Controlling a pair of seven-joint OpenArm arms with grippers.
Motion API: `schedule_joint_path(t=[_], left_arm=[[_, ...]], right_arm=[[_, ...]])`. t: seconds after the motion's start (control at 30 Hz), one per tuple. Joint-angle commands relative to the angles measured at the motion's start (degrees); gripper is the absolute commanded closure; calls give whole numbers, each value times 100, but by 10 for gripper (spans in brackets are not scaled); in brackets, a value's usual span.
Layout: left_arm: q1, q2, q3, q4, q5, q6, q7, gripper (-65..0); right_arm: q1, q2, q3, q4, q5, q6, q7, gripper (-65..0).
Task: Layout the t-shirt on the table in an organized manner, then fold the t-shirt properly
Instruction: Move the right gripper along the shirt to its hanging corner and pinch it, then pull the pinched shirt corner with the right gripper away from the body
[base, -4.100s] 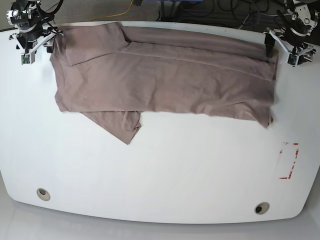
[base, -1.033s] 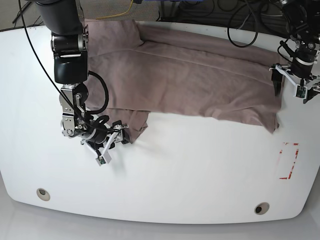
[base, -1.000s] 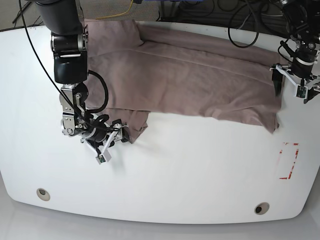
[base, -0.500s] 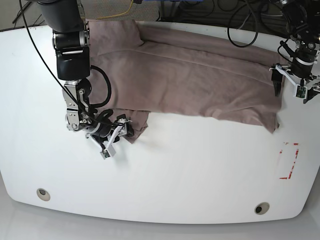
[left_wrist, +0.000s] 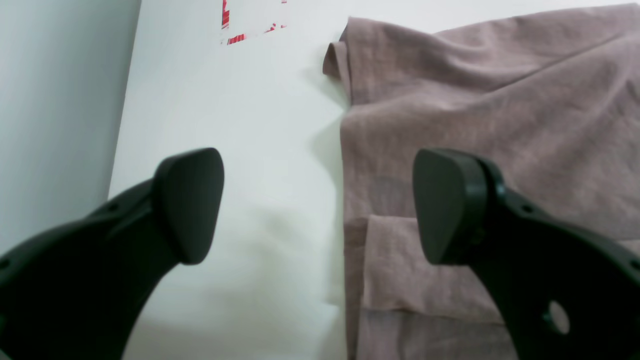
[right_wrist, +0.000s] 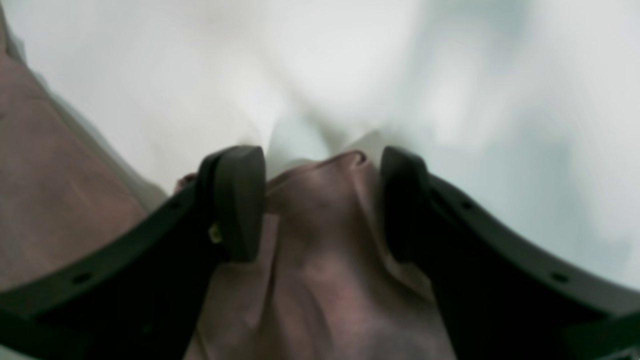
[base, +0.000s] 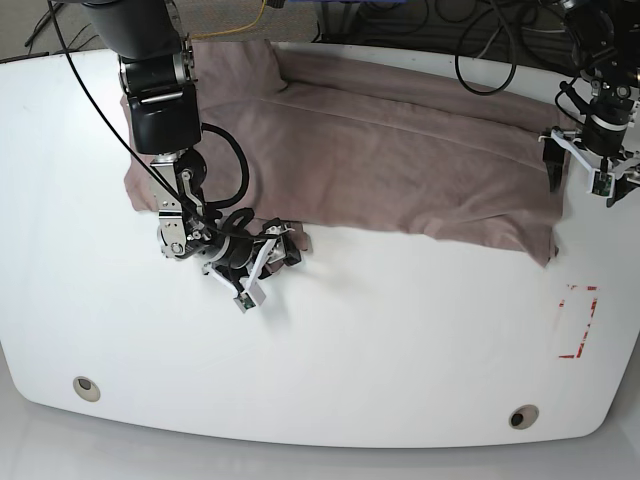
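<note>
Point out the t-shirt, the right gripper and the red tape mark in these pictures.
t-shirt (base: 400, 150), base view: middle of the spread fabric.
right gripper (right_wrist: 320, 200), right wrist view: midway between its fingertips, over bunched fabric.
red tape mark (base: 578, 322), base view: inside the rectangle, on the table's right.

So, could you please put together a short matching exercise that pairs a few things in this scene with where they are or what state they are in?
Things:
1. left claw
2. right claw
3. red tape mark
4. t-shirt

Places or states:
A. spread across the far half of the table
B. wide open over the shirt's side edge, gripping nothing
C. around a bunched tip of fabric at the shirt's near edge
D. on bare tabletop, nearer the camera than the shirt's corner

Pairs: 1-B, 2-C, 3-D, 4-A
</note>
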Motion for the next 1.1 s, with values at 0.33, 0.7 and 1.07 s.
schedule_joint_path(t=[0.33, 0.7, 1.07], left_arm=[[-18, -75, -22, 87, -54, 45, -134, -564], [-18, -75, -22, 87, -54, 45, -134, -564], [-18, -83, -22, -1, -54, 45, -134, -564]], right_arm=[[150, 70, 23, 71, 1, -21, 10, 0], [194, 211, 23, 97, 1, -21, 10, 0], [880, 571, 40, 141, 27, -21, -324, 0]])
